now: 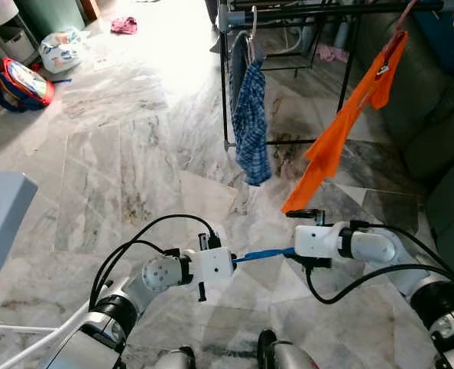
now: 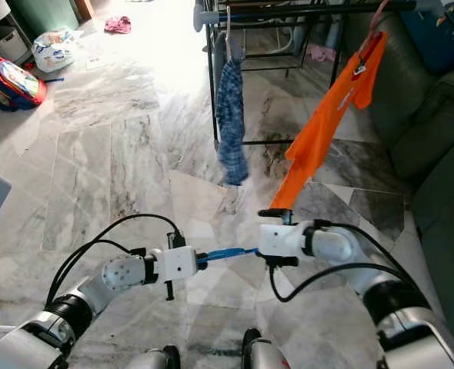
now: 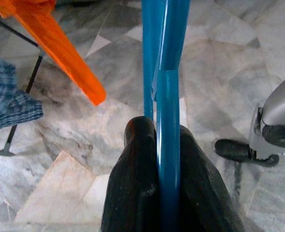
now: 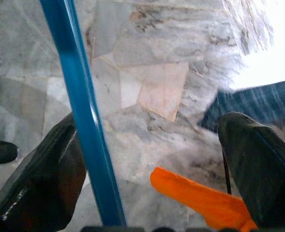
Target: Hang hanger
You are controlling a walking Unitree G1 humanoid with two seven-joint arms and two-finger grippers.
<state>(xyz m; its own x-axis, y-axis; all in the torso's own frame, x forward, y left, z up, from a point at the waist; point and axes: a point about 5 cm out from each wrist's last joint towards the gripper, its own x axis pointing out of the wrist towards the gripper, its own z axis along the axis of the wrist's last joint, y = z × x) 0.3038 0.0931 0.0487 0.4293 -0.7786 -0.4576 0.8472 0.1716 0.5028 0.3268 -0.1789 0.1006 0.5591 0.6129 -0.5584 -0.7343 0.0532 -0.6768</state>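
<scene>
Left wrist: hanger [image 3: 167, 145] btwn fingers [image 3: 133, 188]

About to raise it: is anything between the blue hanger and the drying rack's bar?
Nothing solid. The blue hanger sits low in the left tool; the orange shirt and checked cloth already hang from the rack ahead.

Pretty standard look: silver arms with white wrist blocks, looping black cables, left gripper [image 3: 169, 193] and right gripper [image 4: 147, 164] both chunky glossy-black fingers.
</scene>
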